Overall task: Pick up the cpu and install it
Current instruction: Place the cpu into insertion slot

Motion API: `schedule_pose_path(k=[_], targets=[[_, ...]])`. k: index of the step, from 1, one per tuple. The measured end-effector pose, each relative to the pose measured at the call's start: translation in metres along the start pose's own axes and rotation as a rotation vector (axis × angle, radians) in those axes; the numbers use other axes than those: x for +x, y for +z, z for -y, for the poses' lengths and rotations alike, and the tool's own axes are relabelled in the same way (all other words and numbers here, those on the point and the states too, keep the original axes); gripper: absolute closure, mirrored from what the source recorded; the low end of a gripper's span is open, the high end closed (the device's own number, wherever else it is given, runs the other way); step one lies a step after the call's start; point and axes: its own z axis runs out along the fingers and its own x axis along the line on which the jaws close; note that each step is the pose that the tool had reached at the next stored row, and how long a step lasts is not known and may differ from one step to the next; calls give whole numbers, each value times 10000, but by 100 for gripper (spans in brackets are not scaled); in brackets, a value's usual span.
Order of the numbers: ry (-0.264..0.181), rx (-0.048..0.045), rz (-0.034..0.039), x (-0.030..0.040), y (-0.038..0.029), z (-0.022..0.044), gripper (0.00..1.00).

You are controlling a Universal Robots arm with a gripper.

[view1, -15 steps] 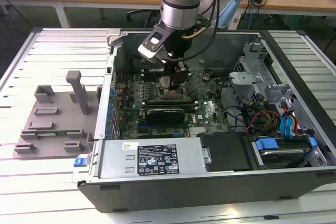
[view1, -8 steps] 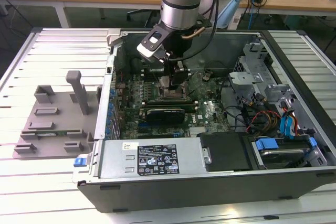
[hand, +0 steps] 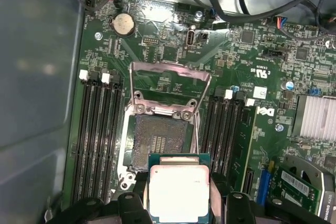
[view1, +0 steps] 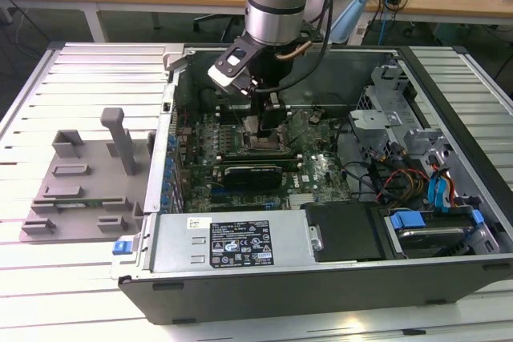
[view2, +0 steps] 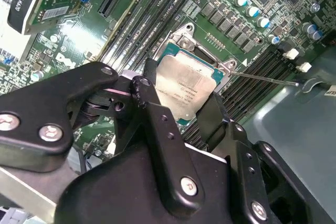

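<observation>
The gripper [view2: 181, 92] is clamped on two opposite edges of the cpu [hand: 178, 192], a flat square chip with a silvery-grey metal top and a thin green rim. It is held just above the open socket [hand: 157, 142] on the green board [hand: 157, 51] inside the computer case [view1: 264, 278].

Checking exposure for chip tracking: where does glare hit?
First wrist view: the cpu top is washed out to pale pink. Second wrist view: a bright hotspot on the motherboard. Exterior view: even light on the case, no glare.
</observation>
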Motion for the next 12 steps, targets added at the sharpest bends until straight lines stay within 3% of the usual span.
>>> schedule_pose_path(k=[4,12], targets=[[441,10,-18,0,3,0,45],[741,16,-30,0,5,0,45]])
